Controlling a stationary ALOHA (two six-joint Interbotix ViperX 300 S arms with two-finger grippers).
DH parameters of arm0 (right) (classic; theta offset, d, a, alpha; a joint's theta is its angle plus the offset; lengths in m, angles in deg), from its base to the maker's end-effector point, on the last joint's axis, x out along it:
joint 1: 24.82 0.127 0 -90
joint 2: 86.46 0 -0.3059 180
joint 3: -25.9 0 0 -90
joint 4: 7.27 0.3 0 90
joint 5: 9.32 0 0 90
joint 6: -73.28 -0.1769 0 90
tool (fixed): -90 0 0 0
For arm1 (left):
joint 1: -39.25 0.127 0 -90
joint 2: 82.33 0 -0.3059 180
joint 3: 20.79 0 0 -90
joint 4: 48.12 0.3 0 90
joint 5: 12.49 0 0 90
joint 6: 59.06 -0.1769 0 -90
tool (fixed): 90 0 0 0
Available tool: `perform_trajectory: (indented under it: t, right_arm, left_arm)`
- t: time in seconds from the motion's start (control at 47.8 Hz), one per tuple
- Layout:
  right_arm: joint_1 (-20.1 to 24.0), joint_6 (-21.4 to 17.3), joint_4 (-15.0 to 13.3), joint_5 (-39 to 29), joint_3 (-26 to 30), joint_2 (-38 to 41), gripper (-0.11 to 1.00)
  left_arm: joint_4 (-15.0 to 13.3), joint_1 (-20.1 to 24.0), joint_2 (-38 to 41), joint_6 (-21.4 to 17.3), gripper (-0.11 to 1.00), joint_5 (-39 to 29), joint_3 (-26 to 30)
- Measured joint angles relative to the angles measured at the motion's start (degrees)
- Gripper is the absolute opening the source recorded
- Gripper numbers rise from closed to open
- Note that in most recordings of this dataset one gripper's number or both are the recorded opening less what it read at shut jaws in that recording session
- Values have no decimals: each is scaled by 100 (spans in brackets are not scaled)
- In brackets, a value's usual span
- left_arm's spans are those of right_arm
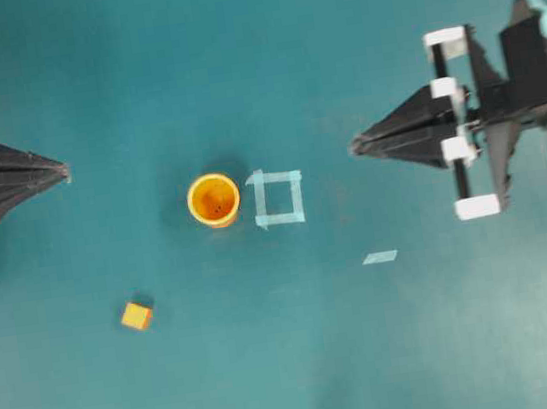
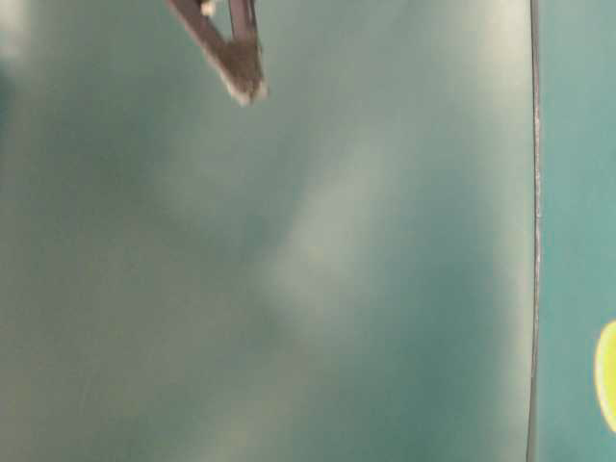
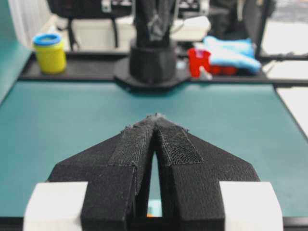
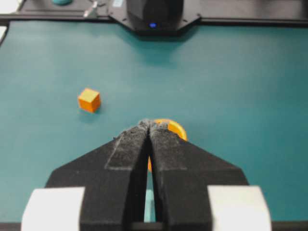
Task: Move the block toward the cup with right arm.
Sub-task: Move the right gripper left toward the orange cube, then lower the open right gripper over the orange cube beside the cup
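Observation:
The block [image 1: 137, 315], a small orange-yellow cube, lies on the teal table at the lower left of the overhead view. The cup [image 1: 213, 200] stands upright near the middle, up and to the right of the block. My right gripper [image 1: 355, 146] is shut and empty, its tip pointing at the cup from the right, well apart from it. In the right wrist view the gripper [image 4: 150, 124] hides part of the cup [image 4: 177, 129], and the block [image 4: 89, 100] lies farther off to the left. My left gripper [image 1: 66, 172] is shut and empty at the left edge, as its wrist view [image 3: 155, 117] also shows.
A pale blue tape square [image 1: 278, 197] lies just right of the cup, and a tape strip [image 1: 380, 257] lies lower right. Beyond the table's far edge stand a yellow jar [image 3: 50, 52] and a red container [image 3: 198, 61]. The table-level view is blurred.

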Motion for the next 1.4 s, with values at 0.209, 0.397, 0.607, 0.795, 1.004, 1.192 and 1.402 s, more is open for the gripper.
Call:
perform_trajectory:
  t: [0.209, 0.397, 0.607, 0.795, 1.004, 1.192, 1.402]
  right_arm:
    - [88, 0, 9, 35, 360, 536, 19]
    - [167, 0, 9, 35, 809, 1143, 41]
    - [246, -18, 9, -290, 1503, 1907, 55]
    - [325, -26, 9, -888, 2268, 2593, 62]
    - [439, -246, 62, -1512, 2953, 3234, 63]
    - [527, -905, 97, -1705, 3568, 3841, 63]
    - [633, -1389, 97, -1846, 4175, 4562, 63]
  left_arm:
    - [0, 0, 26, 9, 0, 18, 9]
    - [9, 0, 26, 0, 0, 79, 26]
    - [0, -9, 35, 0, 0, 176, 79]
    - [9, 0, 35, 0, 0, 211, 79]
    - [0, 0, 35, 0, 0, 220, 79]
    - [9, 0, 35, 0, 0, 211, 79]
    - [9, 0, 44, 53, 0, 211, 79]
